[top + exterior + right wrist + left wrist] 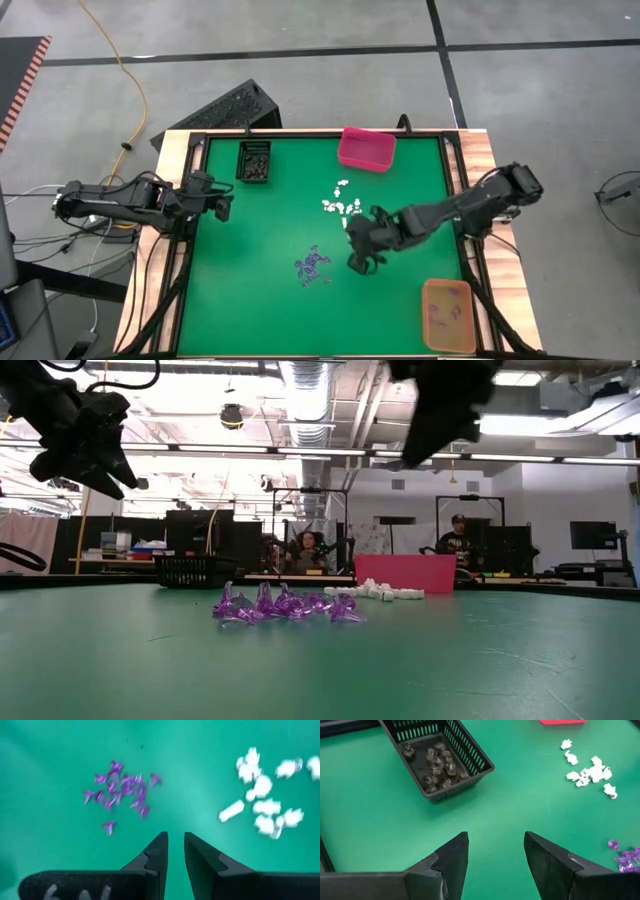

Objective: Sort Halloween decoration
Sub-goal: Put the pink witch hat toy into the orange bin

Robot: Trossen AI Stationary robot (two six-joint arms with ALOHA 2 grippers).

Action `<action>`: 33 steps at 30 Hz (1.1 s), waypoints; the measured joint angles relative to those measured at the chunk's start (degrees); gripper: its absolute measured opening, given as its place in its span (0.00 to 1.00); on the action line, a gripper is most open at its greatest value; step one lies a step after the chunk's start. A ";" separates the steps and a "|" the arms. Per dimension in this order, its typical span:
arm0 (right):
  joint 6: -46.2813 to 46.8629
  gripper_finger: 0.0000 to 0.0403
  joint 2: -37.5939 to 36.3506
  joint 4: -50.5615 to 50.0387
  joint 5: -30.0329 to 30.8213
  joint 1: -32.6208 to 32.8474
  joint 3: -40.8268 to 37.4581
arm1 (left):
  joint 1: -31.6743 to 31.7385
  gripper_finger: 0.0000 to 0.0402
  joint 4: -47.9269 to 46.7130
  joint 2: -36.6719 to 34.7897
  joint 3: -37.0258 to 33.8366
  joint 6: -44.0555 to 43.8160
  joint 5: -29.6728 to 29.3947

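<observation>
Right gripper [362, 262] hangs over the green table [260, 310], just right of the purple trinkets [313, 266] and below the white trinkets [341, 205] in the high view. Fingers [157, 852] narrow, a thin gap between them, nothing visible between the tips. Right arm reaches in from the table's right edge, stretched diagonally toward the middle, wrist angled down at the mat. In its wrist view both piles lie ahead of the fingertips, purple to one side, white to the other, none touching the gripper.

Left gripper [222, 204] waits near the table's left edge, arm extended roughly level from the left side, well apart from both piles. Fingers [452, 857] spread wide, empty.

Trinket positions:
- purple cluster mid-table, slightly toward the near edge, loosely scattered
- white cluster mid-table, between the purple cluster and the pink bin [366, 148]
- dark trinkets [437, 765] already inside the black bin [254, 161] at the far left corner area
- orange bin [448, 315] at the near right corner, a few purple pieces in it

Pink bin sits at the far edge; cannot tell its contents.

Low view: people seated in the room behind the table.
</observation>
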 joint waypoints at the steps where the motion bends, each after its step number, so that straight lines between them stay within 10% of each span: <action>1: -2.54 0.23 0.03 0.98 -0.50 -1.10 0.00 | 0.01 0.46 0.00 0.01 0.00 0.00 -0.02; 33: -5.61 0.51 20.73 18.83 -5.81 -2.31 0.02 | 0.02 0.46 -1.49 3.18 0.00 0.63 -1.32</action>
